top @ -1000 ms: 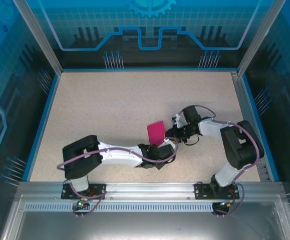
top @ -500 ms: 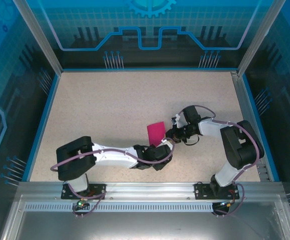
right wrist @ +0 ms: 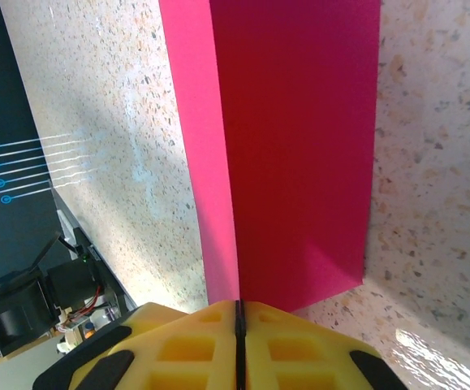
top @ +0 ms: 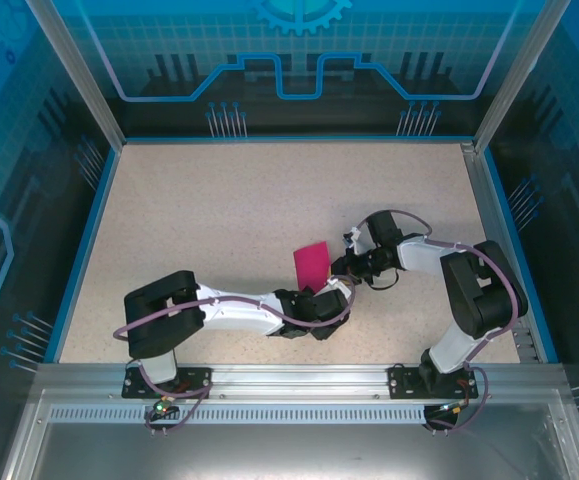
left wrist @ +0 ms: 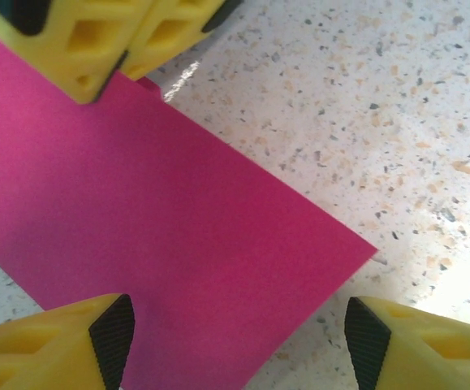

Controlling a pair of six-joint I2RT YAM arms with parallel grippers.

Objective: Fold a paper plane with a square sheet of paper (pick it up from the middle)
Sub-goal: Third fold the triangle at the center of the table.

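Observation:
The square sheet of paper (top: pixel 310 265) is magenta and folded into a narrow rectangle, lying at the table's middle. My right gripper (top: pixel 338 268) comes in from the right and is shut on its near short edge. In the right wrist view the yellow fingers (right wrist: pixel 299 349) are pressed together at the fold line of the paper (right wrist: pixel 299 146), with one flap lighter and one darker. My left gripper (top: pixel 335 293) sits just below the paper, open. In the left wrist view the paper (left wrist: pixel 161 236) lies flat between the wide-apart fingertips of the left gripper (left wrist: pixel 239 341), and the right gripper's fingers (left wrist: pixel 97 41) show at the top left.
The speckled beige table (top: pixel 219 210) is bounded by a blue rim and metal posts (top: pixel 74 70). Both arms' elbows stand near the front rail (top: pixel 289 375). Open tabletop lies behind and to the left of the paper.
My left gripper has opened wider beside the paper. My right gripper has pinched fully shut on the paper's edge. The paper has stayed in place.

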